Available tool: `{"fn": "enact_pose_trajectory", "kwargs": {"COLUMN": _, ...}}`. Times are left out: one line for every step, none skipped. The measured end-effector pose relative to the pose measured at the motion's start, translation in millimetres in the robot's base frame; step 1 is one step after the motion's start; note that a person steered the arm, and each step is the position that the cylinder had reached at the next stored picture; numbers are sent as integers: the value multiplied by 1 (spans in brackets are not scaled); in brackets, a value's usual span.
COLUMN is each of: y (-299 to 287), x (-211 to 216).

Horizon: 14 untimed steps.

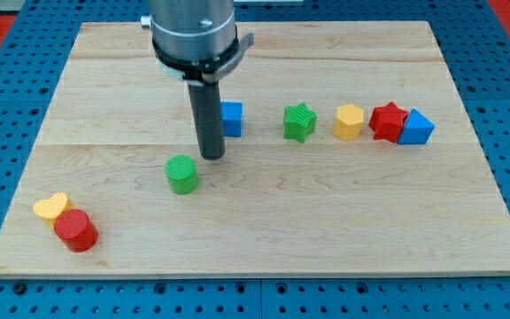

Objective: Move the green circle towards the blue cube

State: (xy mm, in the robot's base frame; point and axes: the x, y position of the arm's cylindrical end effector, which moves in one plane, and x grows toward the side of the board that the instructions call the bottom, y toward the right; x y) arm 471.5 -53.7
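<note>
camera view | my tip [211,156] between green circle [182,174], blue cube [231,118]

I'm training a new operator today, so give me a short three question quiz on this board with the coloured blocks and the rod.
1. True or false: my tip is touching the green circle.
2. Multiple choice: which block lies right against the red star? A) the yellow heart near the view's left B) the blue block at the view's right C) the green star
3. Fill in: at the view's bottom left, the red cylinder touches a yellow ____.

Key
1. False: my tip stands just up and to the right of the green circle, with a small gap, beside the blue cube.
2. B, the blue block.
3. Heart.
</note>
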Motion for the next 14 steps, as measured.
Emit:
{"fn": "enact_pose_trajectory", "kwargs": {"y": 0, "x": 27}}
{"fn": "enact_pose_trajectory", "kwargs": {"y": -28, "x": 30}}
{"fn": "enact_pose_trajectory", "kwargs": {"y": -66, "x": 38}}
{"fn": "enact_pose_trajectory", "kwargs": {"y": -73, "x": 48}}
{"fn": "enact_pose_trajectory", "kwargs": {"y": -91, "x": 32}}
{"fn": "enact_pose_trajectory", "kwargs": {"y": -114, "x": 23}}
{"fn": "enact_pose_trajectory", "kwargs": {"y": -138, "x": 14}}
{"fn": "enact_pose_trajectory", "kwargs": {"y": -152, "x": -1}}
{"fn": "enact_pose_trajectory", "kwargs": {"y": -152, "x": -12}}
{"fn": "enact_pose_trajectory", "kwargs": {"y": -153, "x": -38}}
{"fn": "enact_pose_trajectory", "kwargs": {"y": -177, "x": -63}}
{"fn": "enact_pose_trajectory", "kwargs": {"y": -190, "x": -83}}
{"fn": "enact_pose_trajectory", "kwargs": {"y": -188, "x": -81}}
{"fn": "enact_pose_trajectory", "kwargs": {"y": -188, "x": -74}}
